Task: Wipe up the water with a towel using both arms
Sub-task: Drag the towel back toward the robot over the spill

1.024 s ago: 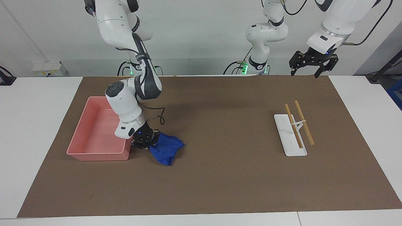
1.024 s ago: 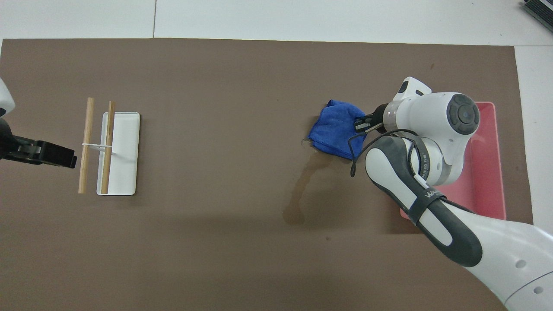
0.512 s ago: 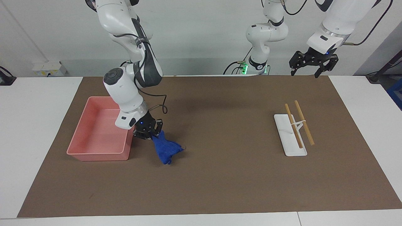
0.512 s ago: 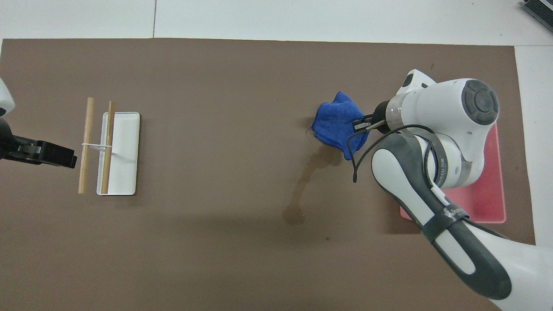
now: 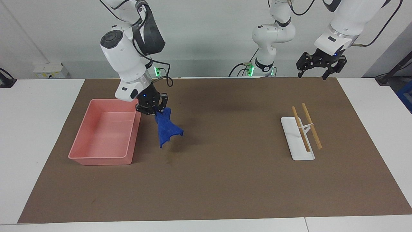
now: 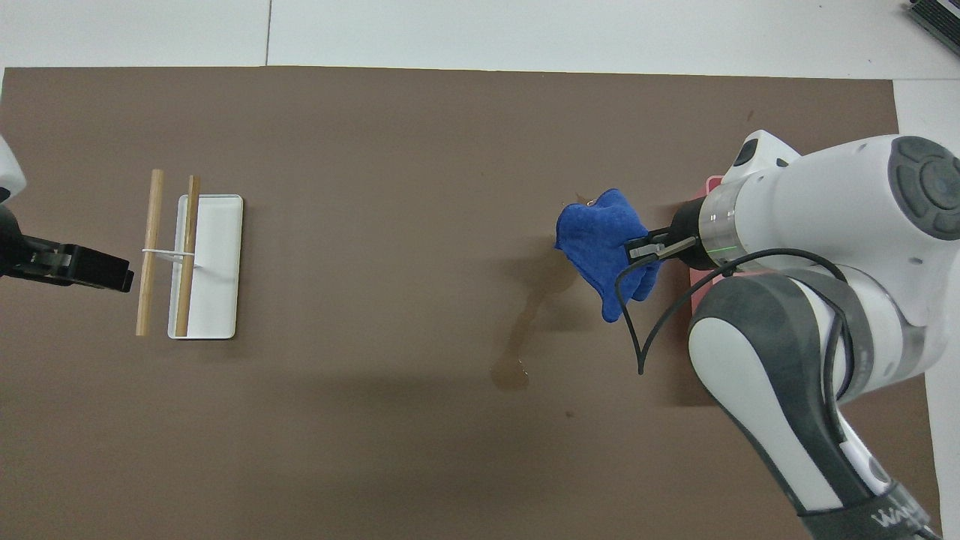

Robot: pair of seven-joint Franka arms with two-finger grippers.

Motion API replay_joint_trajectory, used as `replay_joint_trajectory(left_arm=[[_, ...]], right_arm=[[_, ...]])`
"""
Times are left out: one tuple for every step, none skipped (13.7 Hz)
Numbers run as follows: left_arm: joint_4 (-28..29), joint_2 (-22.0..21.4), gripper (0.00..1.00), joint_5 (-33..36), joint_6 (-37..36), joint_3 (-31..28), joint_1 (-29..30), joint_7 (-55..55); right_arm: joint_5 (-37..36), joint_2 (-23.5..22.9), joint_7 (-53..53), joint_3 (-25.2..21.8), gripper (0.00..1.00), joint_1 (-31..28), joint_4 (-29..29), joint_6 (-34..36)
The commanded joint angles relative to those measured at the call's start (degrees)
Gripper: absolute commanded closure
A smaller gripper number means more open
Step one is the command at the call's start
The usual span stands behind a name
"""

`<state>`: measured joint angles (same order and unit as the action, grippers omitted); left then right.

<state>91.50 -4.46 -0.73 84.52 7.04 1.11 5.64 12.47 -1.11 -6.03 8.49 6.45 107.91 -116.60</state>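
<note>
The right hand (image 5: 151,107) is gripping the towel (image 5: 166,128) by its top edge, so the blue cloth is dangling limp below the hand, clear of the surface (image 5: 225,180) as far as the facing view shows. The water (image 6: 529,322) is lying under and just past the towel's lowest corner, a thin streak whose long axis is running slantwise from beneath the cloth toward the robots and a little toward the left arm's end of the surface (its wider pool is sitting at the end farthest from the hand). So the coming move is likely turning on lowering the towel onto the streak's near end and dragging along that slant. The pink tray (image 5: 104,135) is sitting just beside the right hand, on the side away from the water. The left hand (image 5: 321,64) is waiting with fingers spread wide and holding nothing, well apart from the water, over the surface's edge near the chopstick rest (image 5: 297,138); the right hand is much the nearer.
</note>
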Motion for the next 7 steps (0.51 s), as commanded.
replay_joint_trajectory(left_arm=[[1.8, -1.8, 0.0, 1.1, -0.3, -0.4, -0.3, -0.4], [1.8, -1.8, 0.0, 1.1, -0.3, -0.3, -0.3, -0.4], [1.8, -1.8, 0.0, 1.1, -0.3, -0.4, -0.3, -0.4], [1.8, -1.8, 0.0, 1.1, -0.3, -0.4, -0.3, -0.4], [1.8, -1.8, 0.0, 1.1, -0.3, -0.4, -0.3, -0.4], [1.8, -1.8, 0.0, 1.1, -0.3, -0.4, -0.3, -0.4], [1.8, -1.8, 0.0, 1.1, -0.3, -0.4, -0.3, -0.4]], right_arm=[[-0.5, 1.6, 2.6, 0.2, 1.0, 0.2, 0.8, 1.7], [-0.3, 1.7, 4.2, 0.3, 1.0, 1.3, 0.9, 1.7], [-0.3, 1.9, 7.1, 0.3, 1.0, 3.4, 1.0, 1.7], [-0.3, 2.4, 10.3, 0.3, 1.0, 5.6, 1.5, 1.6], [-0.3, 2.8, 12.8, 0.3, 1.0, 7.5, 1.9, 1.7], [-0.2, 3.1, 14.1, 0.3, 1.0, 8.4, 2.4, 1.7], [0.2, 3.7, 15.6, 0.4, 1.0, 10.1, 3.4, 1.7]])
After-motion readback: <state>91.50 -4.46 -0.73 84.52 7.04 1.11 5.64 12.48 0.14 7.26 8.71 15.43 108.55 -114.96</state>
